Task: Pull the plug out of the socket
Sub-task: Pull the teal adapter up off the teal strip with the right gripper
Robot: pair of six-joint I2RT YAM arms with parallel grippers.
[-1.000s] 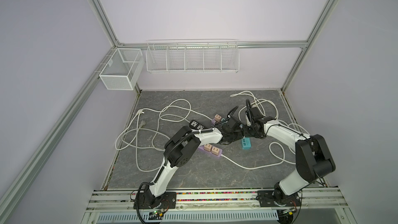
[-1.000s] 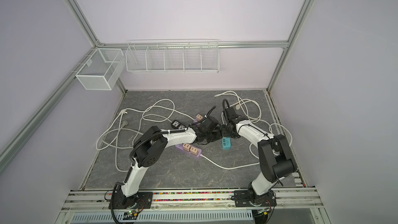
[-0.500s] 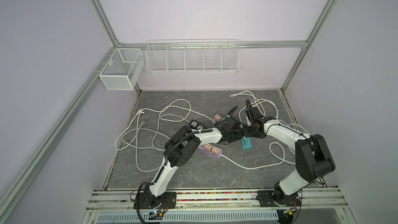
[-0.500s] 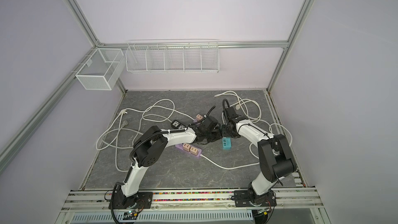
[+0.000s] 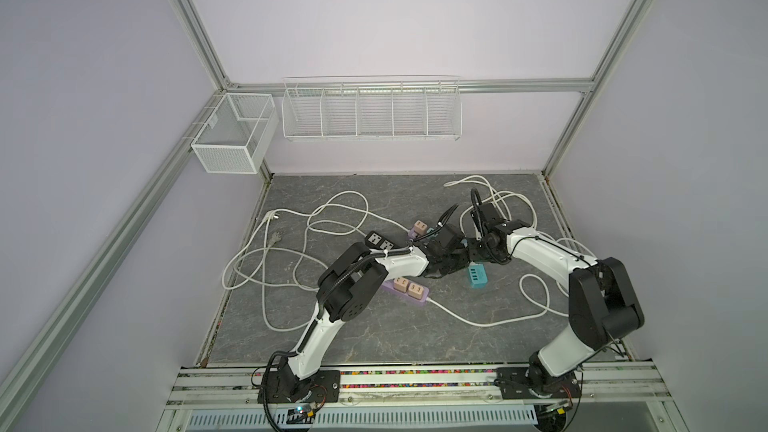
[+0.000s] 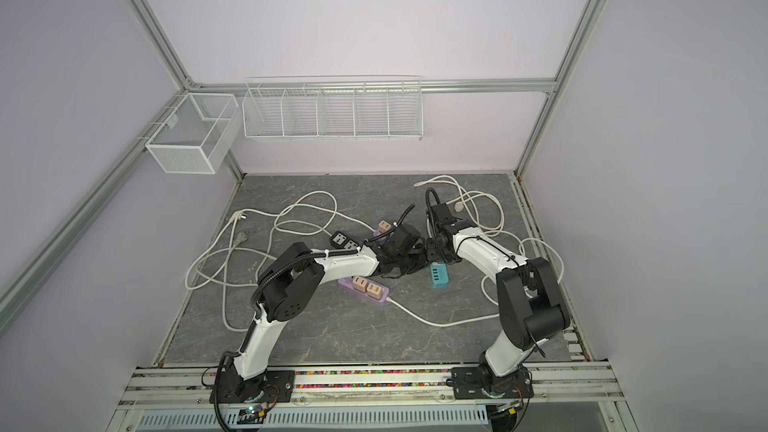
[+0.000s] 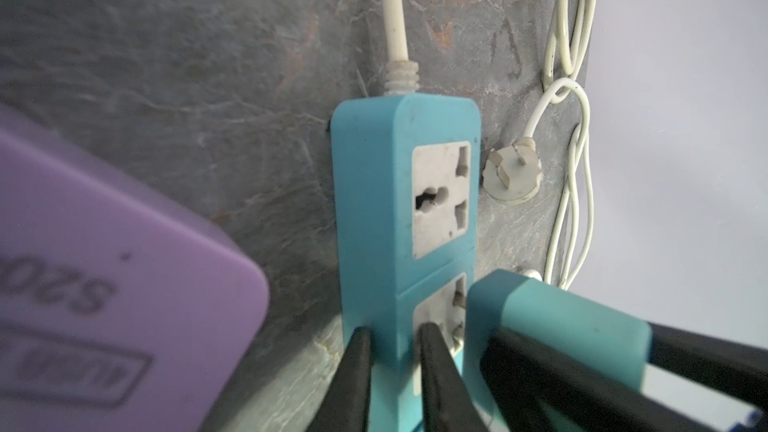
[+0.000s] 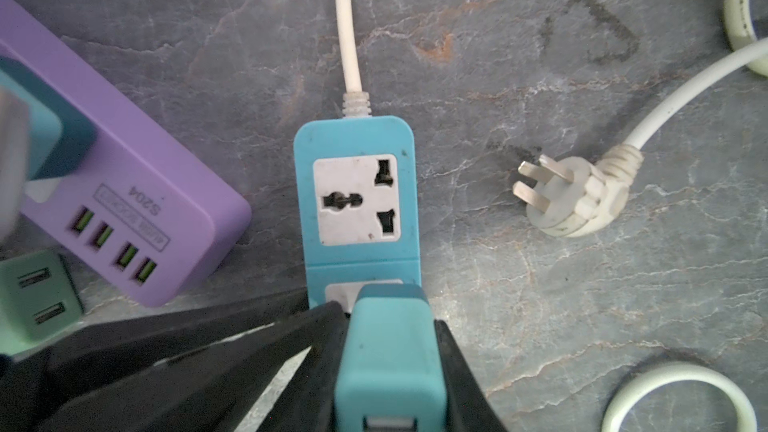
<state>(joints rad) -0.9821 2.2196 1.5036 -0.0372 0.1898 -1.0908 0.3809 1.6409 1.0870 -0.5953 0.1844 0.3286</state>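
The socket is a blue power strip lying on the grey slate floor, also seen in the right wrist view and in both top views. A teal plug sits at its second outlet. In the left wrist view, metal prongs show in a narrow gap between the plug and the socket face. My right gripper is shut on the plug's two sides. My left gripper is shut on the strip's side wall just beside the plug. The two grippers meet mid-floor.
A purple USB strip lies close beside the blue one, with a green adapter next to it. A loose white plug and white cable loops sprawl over the floor. A second purple strip and a black strip lie near my left arm.
My left gripper's jaws have closed the last bit onto the blue strip. My right arm has shifted slightly left and away from me; my left arm otherwise holds its place.
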